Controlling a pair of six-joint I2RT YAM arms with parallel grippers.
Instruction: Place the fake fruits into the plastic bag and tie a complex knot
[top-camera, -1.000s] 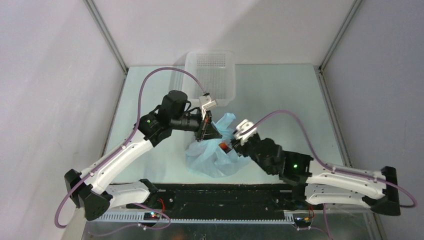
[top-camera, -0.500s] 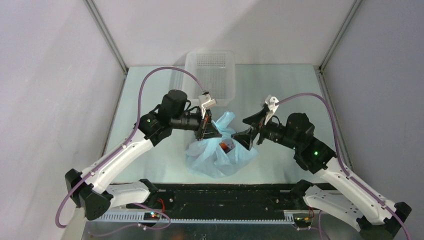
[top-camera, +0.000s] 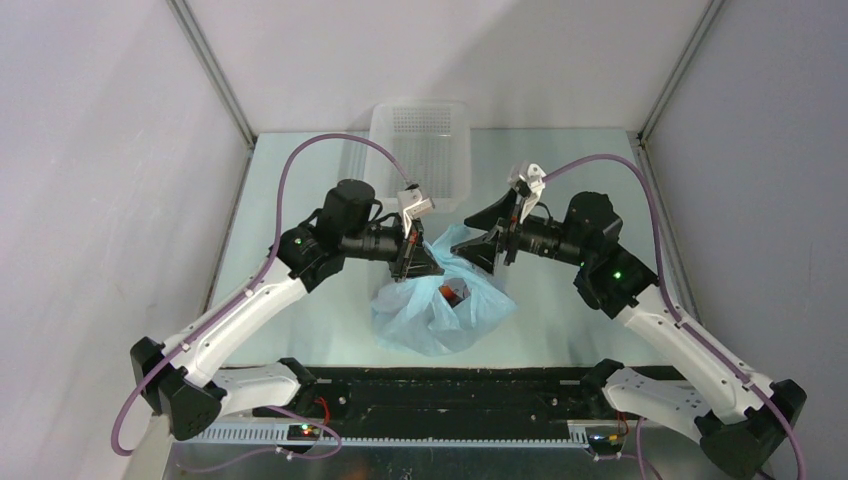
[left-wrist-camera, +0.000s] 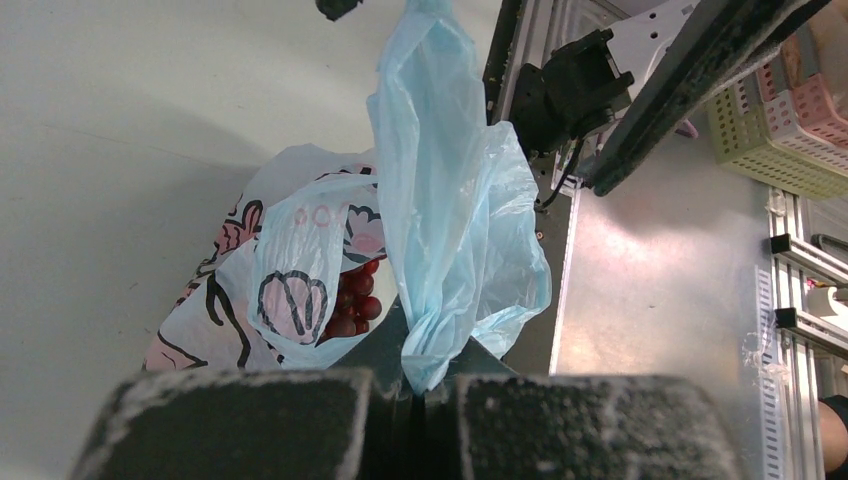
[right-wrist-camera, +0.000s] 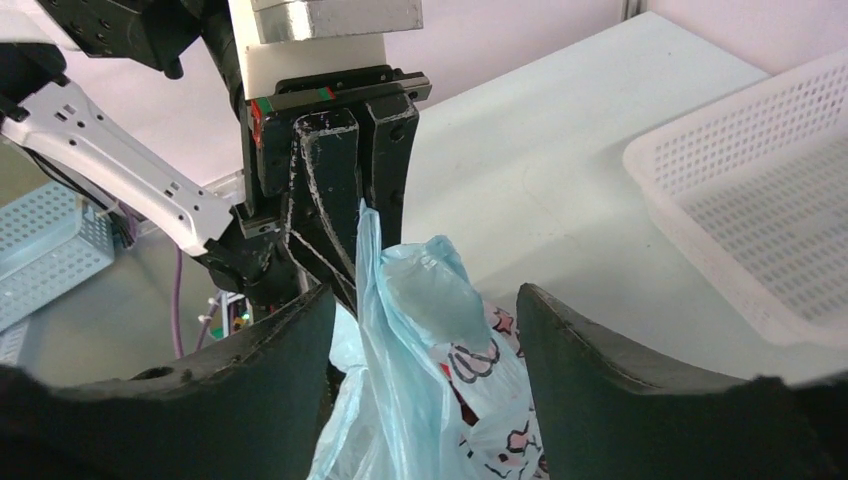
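The light-blue plastic bag (top-camera: 432, 318) with pink and black cartoon prints sits on the table between both arms. My left gripper (top-camera: 428, 268) is shut on a raised strip of the bag's plastic (left-wrist-camera: 440, 200), which is pinched at its fingertips (left-wrist-camera: 421, 388). Dark-red grapes (left-wrist-camera: 352, 300) show through the bag's mouth, and a red fruit (top-camera: 452, 292) shows inside from above. My right gripper (top-camera: 475, 243) stands open, and its fingers (right-wrist-camera: 290, 360) flank the raised blue strip (right-wrist-camera: 400, 300) without touching it. The knot is out of view.
A white perforated basket (top-camera: 425, 150) stands at the back of the table, just behind the left gripper; its corner (right-wrist-camera: 760, 230) lies to the right in the right wrist view. The black rail (top-camera: 440, 395) runs along the near edge.
The right arm swung up from low at the bag's right side to the bag's back right, with its jaws open around the raised strip. The left gripper has kept its grip and place.
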